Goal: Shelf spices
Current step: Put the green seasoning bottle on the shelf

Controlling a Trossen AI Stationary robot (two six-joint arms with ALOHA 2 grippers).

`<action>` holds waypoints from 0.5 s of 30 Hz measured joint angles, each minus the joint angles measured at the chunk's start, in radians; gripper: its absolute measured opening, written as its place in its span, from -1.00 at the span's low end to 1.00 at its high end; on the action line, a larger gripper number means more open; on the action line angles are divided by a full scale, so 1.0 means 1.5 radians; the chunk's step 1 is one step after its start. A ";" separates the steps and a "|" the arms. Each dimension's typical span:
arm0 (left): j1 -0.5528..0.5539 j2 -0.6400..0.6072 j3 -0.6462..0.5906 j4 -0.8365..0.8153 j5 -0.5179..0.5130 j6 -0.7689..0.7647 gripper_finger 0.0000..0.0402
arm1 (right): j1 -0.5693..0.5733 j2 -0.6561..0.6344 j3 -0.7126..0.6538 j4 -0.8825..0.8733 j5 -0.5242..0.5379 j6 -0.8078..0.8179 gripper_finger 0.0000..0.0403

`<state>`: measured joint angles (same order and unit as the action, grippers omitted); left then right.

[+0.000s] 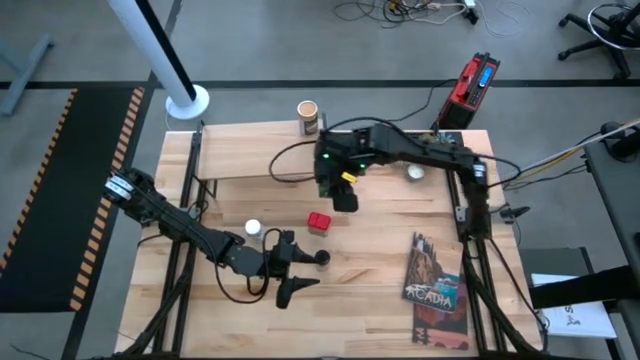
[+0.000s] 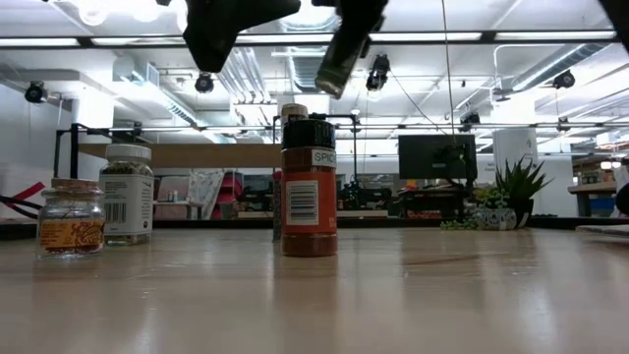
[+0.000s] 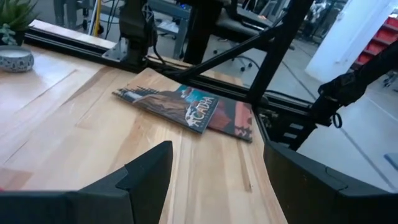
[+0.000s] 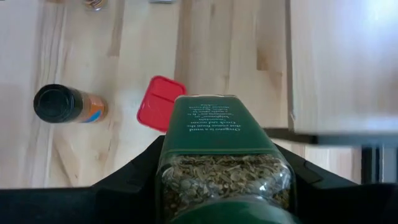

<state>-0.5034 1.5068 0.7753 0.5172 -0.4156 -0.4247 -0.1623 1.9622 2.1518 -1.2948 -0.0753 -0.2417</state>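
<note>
The right gripper (image 4: 221, 180) is closed around a green-lidded jar (image 4: 224, 155) of dried herbs, its two dark fingers pressed against the jar's sides; only the right wrist view shows this grip plainly. From overhead, the same gripper (image 1: 343, 190) hangs above the table (image 1: 380, 300), just beside the front edge of the shelf (image 1: 255, 160), and the jar is hidden under the arm. Below the held jar, the right wrist view shows the red square tin (image 4: 155, 109) and, farther off to one side, the dark-capped brown jar (image 4: 65, 104) standing on the table. The left gripper (image 1: 290, 272) sits low over the table with its fingers spread wide and nothing between them; its wrist view looks through the gap at the Acadia book (image 3: 180, 107). The dark-capped jar stands just beside its open jaws, and the white-capped clear jar (image 1: 253, 229) stands behind it. The tan canister (image 1: 308, 117) rests at the shelf's far edge. The table-level and right wrist views show jars' labels.
</note>
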 joint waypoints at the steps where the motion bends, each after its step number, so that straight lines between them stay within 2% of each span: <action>1: 0.000 0.000 0.000 -0.003 0.000 0.000 0.21 | -0.003 0.018 0.031 -0.013 0.000 -0.012 -0.11; 5: 0.000 0.000 0.000 -0.013 0.000 0.000 0.21 | -0.017 0.087 0.139 -0.049 0.021 -0.062 -0.11; 9: 0.000 -0.001 0.000 -0.028 0.007 -0.020 0.21 | -0.032 0.091 0.114 -0.031 0.043 -0.102 -0.11; 15: 0.000 -0.002 0.000 -0.085 0.008 -0.043 0.21 | -0.058 0.097 0.125 -0.015 0.058 -0.099 -0.11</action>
<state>-0.5034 1.5034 0.7753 0.3895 -0.4042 -0.4891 -0.2497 2.1075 2.3388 -1.3175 0.0110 -0.3904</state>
